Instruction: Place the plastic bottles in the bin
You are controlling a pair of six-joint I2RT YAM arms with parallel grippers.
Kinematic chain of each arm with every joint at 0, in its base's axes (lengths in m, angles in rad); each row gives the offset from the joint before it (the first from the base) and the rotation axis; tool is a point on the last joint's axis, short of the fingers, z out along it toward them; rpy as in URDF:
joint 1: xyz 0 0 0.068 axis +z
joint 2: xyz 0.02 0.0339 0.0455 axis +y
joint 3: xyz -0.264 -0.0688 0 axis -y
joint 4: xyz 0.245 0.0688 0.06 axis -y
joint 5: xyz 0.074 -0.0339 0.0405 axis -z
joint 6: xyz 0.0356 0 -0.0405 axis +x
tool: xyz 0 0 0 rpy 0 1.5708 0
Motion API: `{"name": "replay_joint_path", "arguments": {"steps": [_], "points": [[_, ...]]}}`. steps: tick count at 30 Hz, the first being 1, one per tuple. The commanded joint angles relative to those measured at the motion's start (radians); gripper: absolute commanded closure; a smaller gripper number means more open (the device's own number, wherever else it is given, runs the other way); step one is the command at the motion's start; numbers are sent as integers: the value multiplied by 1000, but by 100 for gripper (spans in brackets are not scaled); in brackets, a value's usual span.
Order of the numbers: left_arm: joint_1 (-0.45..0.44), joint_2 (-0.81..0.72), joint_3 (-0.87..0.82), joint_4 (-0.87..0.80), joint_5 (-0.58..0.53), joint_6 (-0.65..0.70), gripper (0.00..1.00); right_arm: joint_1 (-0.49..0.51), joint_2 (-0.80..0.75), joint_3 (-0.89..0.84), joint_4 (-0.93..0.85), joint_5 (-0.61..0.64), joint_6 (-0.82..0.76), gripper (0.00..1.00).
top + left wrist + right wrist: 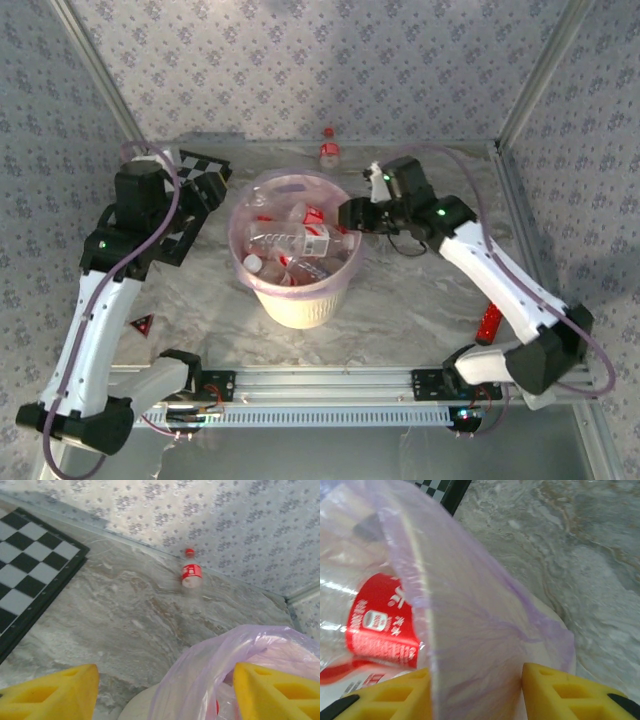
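Rt gripper (476, 672) straddles the bin (300, 305) liner rim at 3 o'clock; can't tell if it's pinching. Left gripper (165, 672) spread, empty. One bottle (190, 570) stands at 12 by far wall; I'd go w/ right, low, square to body, clamp mid-label.

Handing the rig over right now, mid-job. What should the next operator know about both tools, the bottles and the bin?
Left tool: open and empty, hovering beside the bin, pointed toward the far wall.
Right tool: fingers straddle the liner bag at the bin's rim on its own side. Whether it pinches the bag is unclear. No bottle held.
Done: bottles in the bin, piled close to the rim.
Left: one red-capped bottle, upright at the far edge of the table.
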Motion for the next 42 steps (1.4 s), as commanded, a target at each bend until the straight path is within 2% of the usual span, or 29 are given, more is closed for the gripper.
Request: {"name": "replay_joint_path", "arguments": {"steps": [1, 6, 10, 15, 19, 22, 24, 26, 28, 32, 36, 42], "points": [[45, -36, -37, -50, 70, -15, 29, 38, 77, 90, 54, 13, 16, 52], [83, -52, -64, -67, 98, -9, 28, 34, 130, 232, 26, 8, -38, 44], [99, -40, -74, -61, 131, -9, 28, -12, 117, 294, -37, 16, -87, 34], [107, -17, -74, -28, 197, -21, 29, -131, 23, 234, 12, 78, -81, 22], [108, -2, -71, -6, 230, -17, 28, -260, 62, 203, 11, 108, -88, 16], [113, 26, -68, 10, 292, -10, 29, -339, 204, 244, -2, 66, -104, 11], [138, 60, -59, 25, 396, -14, 28, -344, 331, 319, -39, 63, -151, 8], [164, 82, -41, 18, 444, -23, 27, -338, 442, 377, -31, 63, -158, 4], [186, 94, -26, 1, 446, -34, 26, -326, 555, 447, -28, 63, -156, 1], [194, 102, 6, -34, 448, -45, 26, -274, 777, 625, -19, 73, -140, 0], [194, 85, -12, -30, 434, -64, 25, -215, 989, 871, -58, 176, -138, 0], [194, 77, -30, -20, 410, -72, 26, -201, 1278, 1206, -77, 188, -51, 3]]}}
